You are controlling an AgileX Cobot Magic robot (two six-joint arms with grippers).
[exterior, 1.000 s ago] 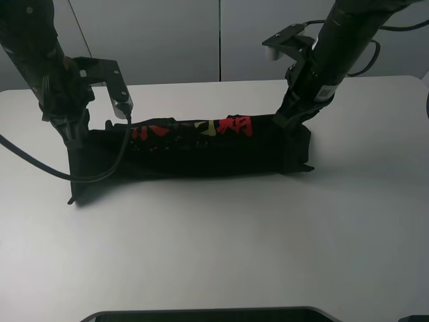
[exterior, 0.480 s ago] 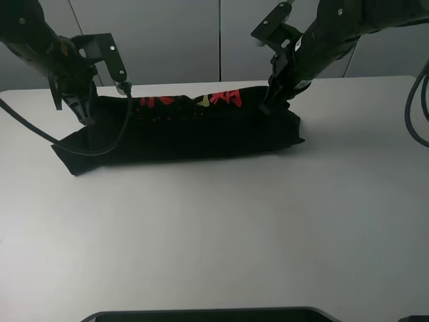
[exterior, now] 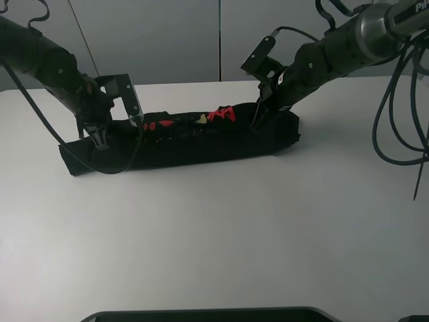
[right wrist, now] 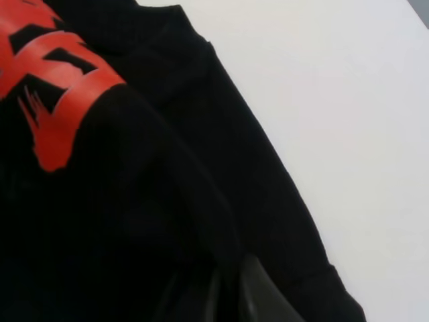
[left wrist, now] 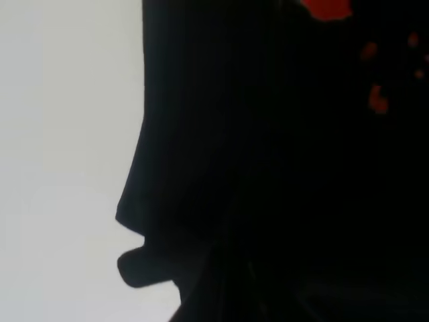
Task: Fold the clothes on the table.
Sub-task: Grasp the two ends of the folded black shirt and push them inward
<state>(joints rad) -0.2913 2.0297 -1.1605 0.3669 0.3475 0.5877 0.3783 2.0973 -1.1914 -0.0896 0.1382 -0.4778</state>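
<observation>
Counter: a large, plain white, smooth counter (exterior: pixel 214 235) fills most of the high view, with a rounded corner at the far left.

Backdrop: flat grey wall panels (exterior: pixel 167 40) stand behind the counter's far edge.

Garment: a black short-sleeved cotton T-shirt (exterior: pixel 201 137) lies on the far half of the counter. It is folded into a long, narrow band running left to right. Its left end is spread a little wider than its right.

Arms: the black left robot arm (exterior: pixel 47 64) slants down to the shirt's left end. The black right robot arm (exterior: pixel 335 50) slants down to the shirt's right end.

Left end effector (exterior: pixel 100 137): low against the fabric at the shirt's left end. Black on black, but its fingers are closed, pinching the fabric.

Right end effector (exterior: pixel 256 123): down on the top fold near the shirt's right end. Its fingers are closed too; the wrist view shows black cloth, red print and the white counter.

Print: bold red characters (exterior: pixel 224 115) and a small yellow mark (exterior: pixel 201 119) show along the top fold. They are partly tucked under and cannot be read.

Cable: a thin black cable (exterior: pixel 127 157) loops from the left arm across the shirt's left part.
</observation>
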